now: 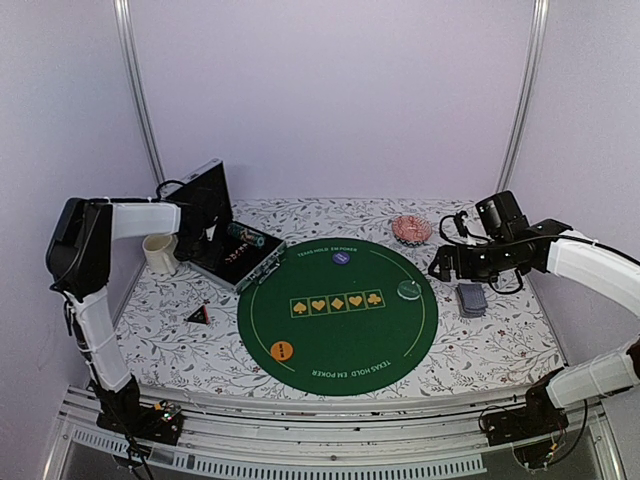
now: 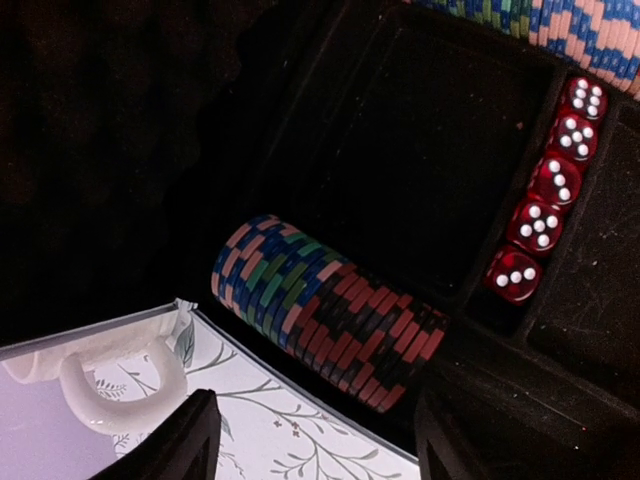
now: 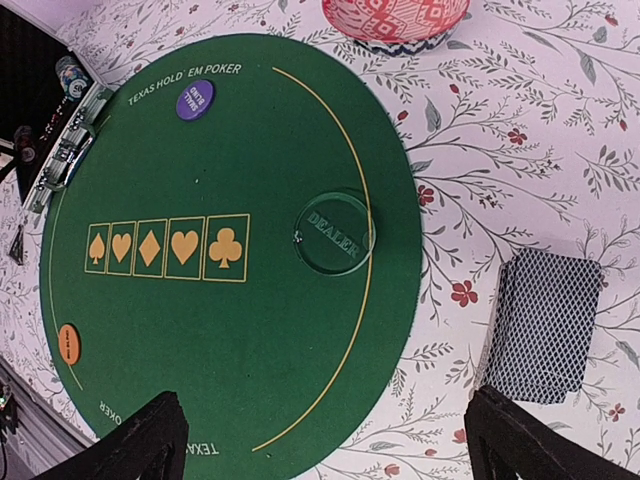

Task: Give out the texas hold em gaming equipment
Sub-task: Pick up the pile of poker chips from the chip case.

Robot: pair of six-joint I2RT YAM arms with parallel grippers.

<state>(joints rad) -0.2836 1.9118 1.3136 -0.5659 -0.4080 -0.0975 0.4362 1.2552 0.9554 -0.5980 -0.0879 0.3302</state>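
Observation:
An open black case (image 1: pixel 262 262) at the back left holds a row of striped poker chips (image 2: pixel 330 310) on edge. My left gripper (image 2: pixel 315 445) hangs over the case's near rim, open, the chips just ahead of its fingertips and nothing between them. On the green mat (image 1: pixel 337 325) lie a purple disc (image 1: pixel 341 257), an orange disc (image 1: pixel 283 351) and a clear dealer disc (image 3: pixel 335 235). A blue-backed card deck (image 3: pixel 545 325) lies on the cloth right of the mat. My right gripper (image 3: pixel 325 445) hovers open above the mat's right edge, beside the deck. A dark triangular marker (image 1: pixel 199 314) lies left of the mat.
Several red dice (image 2: pixel 545 190) sit in a slot of the case. A white mug (image 1: pixel 160 253) stands just left of the case, its handle (image 2: pixel 110 390) close to my left finger. A pink patterned dish (image 1: pixel 411 229) stands behind the mat at the right.

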